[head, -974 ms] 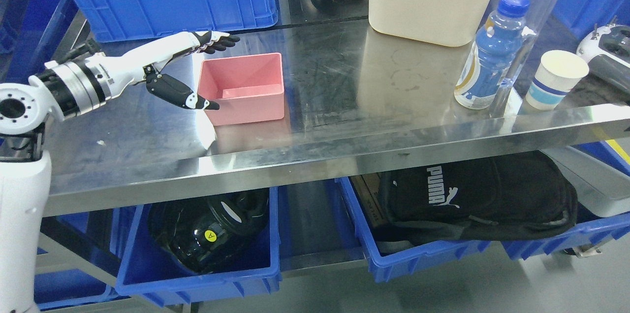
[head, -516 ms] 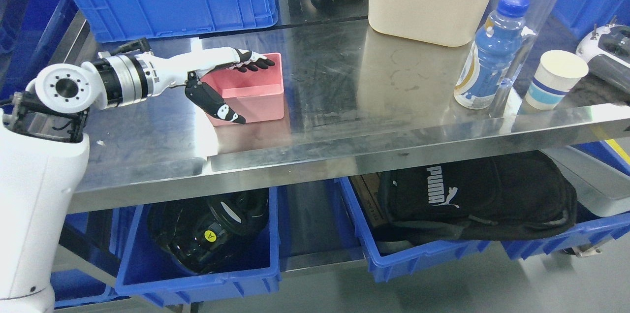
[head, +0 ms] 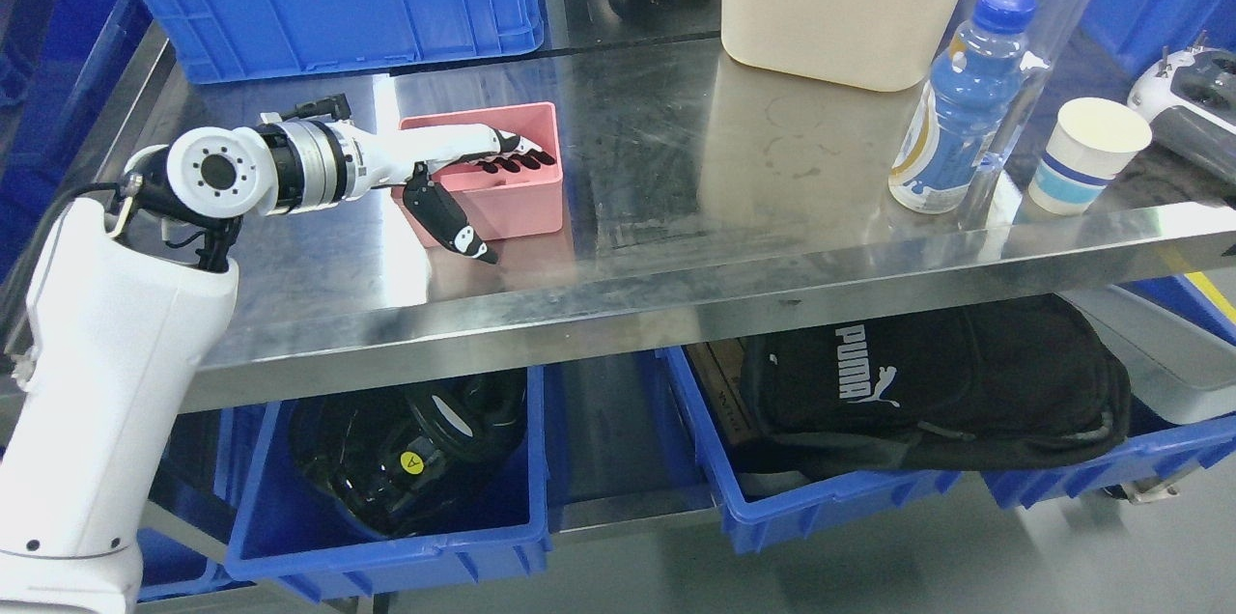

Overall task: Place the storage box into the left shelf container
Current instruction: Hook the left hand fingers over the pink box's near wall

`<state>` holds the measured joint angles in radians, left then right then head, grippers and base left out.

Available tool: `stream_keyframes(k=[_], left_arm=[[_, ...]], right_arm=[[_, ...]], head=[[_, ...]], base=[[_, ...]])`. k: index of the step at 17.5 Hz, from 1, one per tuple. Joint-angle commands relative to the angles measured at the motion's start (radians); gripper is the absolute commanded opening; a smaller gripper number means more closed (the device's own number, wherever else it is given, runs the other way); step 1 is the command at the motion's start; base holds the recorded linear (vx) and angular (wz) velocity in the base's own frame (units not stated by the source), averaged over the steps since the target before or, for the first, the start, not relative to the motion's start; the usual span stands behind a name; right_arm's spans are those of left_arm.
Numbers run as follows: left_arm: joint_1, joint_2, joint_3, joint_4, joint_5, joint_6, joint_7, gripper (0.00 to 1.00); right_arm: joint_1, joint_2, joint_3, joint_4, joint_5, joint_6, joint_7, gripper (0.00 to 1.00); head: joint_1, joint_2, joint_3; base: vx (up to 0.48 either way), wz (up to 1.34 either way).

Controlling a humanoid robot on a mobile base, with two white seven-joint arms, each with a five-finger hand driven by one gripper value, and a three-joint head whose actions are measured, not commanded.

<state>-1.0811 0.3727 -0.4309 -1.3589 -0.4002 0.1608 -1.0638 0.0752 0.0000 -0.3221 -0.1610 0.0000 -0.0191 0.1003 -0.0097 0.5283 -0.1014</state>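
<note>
Now the white robot left hand (head: 463, 180) reaches flat across the small pink plastic storage box (head: 517, 194) near the left end of the steel shelf top (head: 676, 199); four dark fingers (head: 521, 153) lie extended inside it, the thumb hangs outside the front wall, nothing gripped. Below, the left blue plastic shelf container (head: 386, 556) holds a black helmet (head: 406, 450); the next blue bin (head: 772, 508) holds a black bag (head: 946, 382).

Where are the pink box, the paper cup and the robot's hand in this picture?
pink box (head: 529, 199): head view, on its front wall.
paper cup (head: 1072, 172): head view, on its side wall.
left hand (head: 463, 151): head view, on the white back of the hand, over the box.
</note>
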Motion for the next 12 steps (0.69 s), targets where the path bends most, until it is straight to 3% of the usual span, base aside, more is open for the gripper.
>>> stream_keyframes(k=[1,8,9,12], left_arm=[[-0.037,-0.098,-0.065,0.153,-0.063,0.000,0.001,0.86],[-0.037,-0.138,0.007,0.185,-0.083,-0.021,0.008,0.55],[-0.036,-0.139,0.021,0.190,-0.083,-0.049,0.008,0.46],[-0.025,-0.139,0.113,0.247,-0.081,-0.255,0.001,0.02]], right_arm=[[0.000,-0.017,0.000,0.000,0.008,-0.001,0.342,1.00],[0.000,-0.017,0.000,0.000,0.008,-0.001,0.342,1.00],[0.000,-0.017,0.000,0.000,0.008,-0.001,0.342,1.00],[0.000,-0.017,0.000,0.000,0.008,-0.001,0.342,1.00]], head=[[0.0000,0.000,0.000],[0.0000,0.000,0.000],[0.0000,0.000,0.000],[0.0000,0.000,0.000]], base=[[0.000,0.00],[0.000,0.00],[-0.007,0.03],[-0.008,0.03]])
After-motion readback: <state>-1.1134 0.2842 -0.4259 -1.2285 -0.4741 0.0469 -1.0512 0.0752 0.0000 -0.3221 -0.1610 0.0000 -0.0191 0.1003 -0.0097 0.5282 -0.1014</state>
